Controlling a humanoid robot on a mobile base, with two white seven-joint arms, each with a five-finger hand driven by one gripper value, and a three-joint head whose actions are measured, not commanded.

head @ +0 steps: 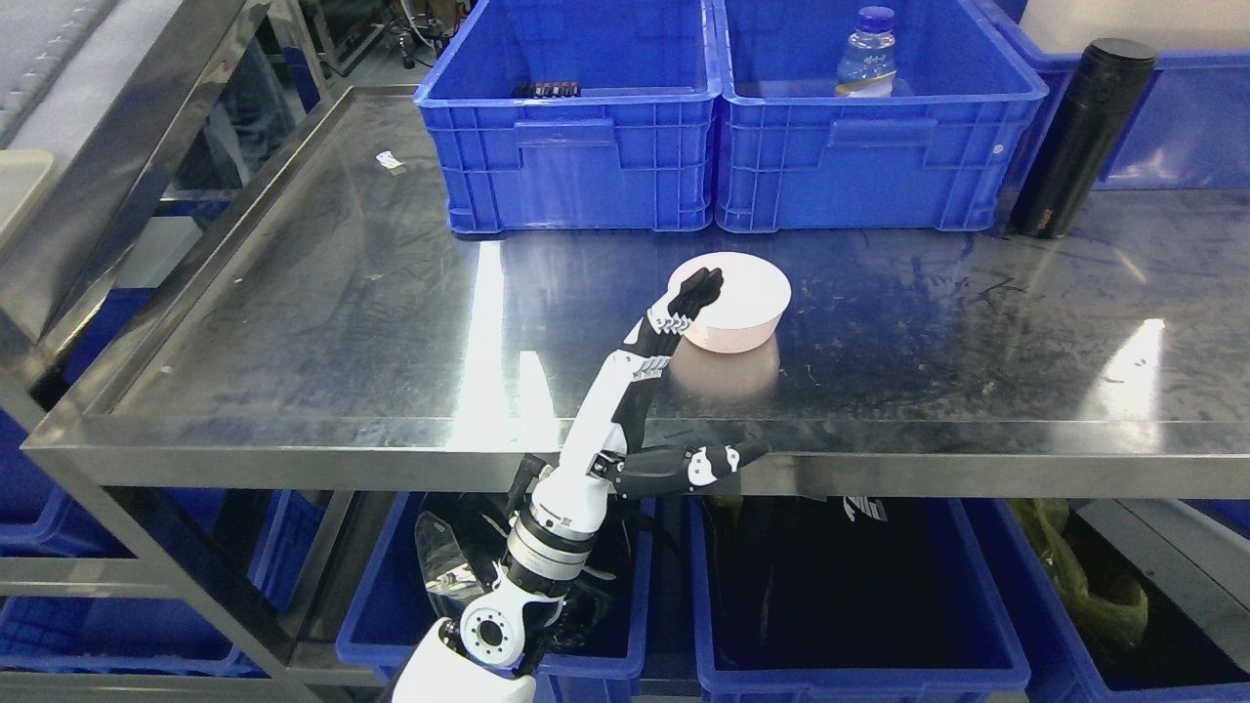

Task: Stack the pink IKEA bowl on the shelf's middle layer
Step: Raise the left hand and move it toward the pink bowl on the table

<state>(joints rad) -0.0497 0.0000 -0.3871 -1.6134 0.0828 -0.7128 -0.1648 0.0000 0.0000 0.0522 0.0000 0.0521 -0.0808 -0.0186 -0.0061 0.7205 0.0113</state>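
A pink bowl [747,298] sits upright on the steel shelf surface [322,293], near the middle and a little back from the front edge. My left hand [674,317] reaches up from below the front edge. Its fingers [698,291] are stretched out, with the tips in the air, in front of the left side of the bowl's open top in the view. The thumb [728,459] sticks out to the right along the shelf's front lip, away from the bowl. The hand does not enclose the bowl. The right arm is out of view.
Two blue bins [576,127] [879,127] stand at the back of the shelf; the right one holds a water bottle [866,54]. A black flask [1079,137] stands at the back right. More blue bins [859,605] sit on the level below.
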